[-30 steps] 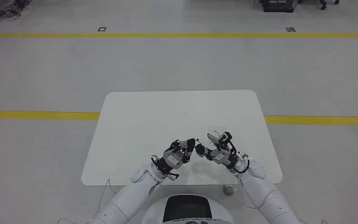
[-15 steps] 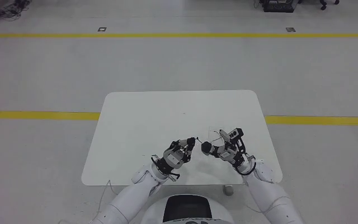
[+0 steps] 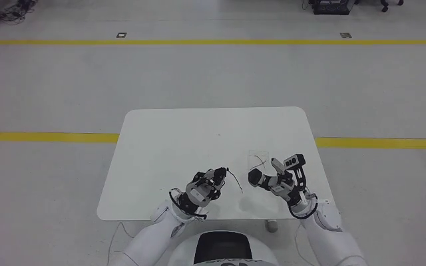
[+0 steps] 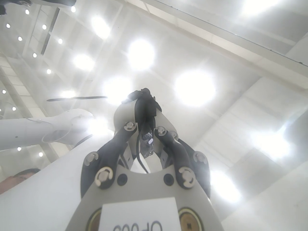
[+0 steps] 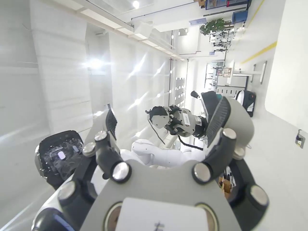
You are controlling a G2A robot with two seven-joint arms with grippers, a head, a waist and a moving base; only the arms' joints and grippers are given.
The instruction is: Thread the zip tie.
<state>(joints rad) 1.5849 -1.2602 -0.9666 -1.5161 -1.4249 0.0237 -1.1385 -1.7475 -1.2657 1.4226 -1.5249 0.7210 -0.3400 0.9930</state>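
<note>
- Your left gripper (image 3: 217,177) is held high over the table's near edge. Its fingers (image 4: 122,112) are pinched tight on the black zip tie (image 3: 234,181), whose free tail curves out toward your other arm.
- Your right gripper (image 3: 263,177) hangs just beside it, clear of the tie. Its fingers (image 5: 216,114) are spread wide with nothing gripped (they face the left gripper).
- Beyond both, the white table (image 3: 213,130) stretches away.

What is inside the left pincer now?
A black zip tie is pinched in the shut left pincer; its thin tail sticks out free. How much of the tie lies between the fingers is covered by them.
</note>
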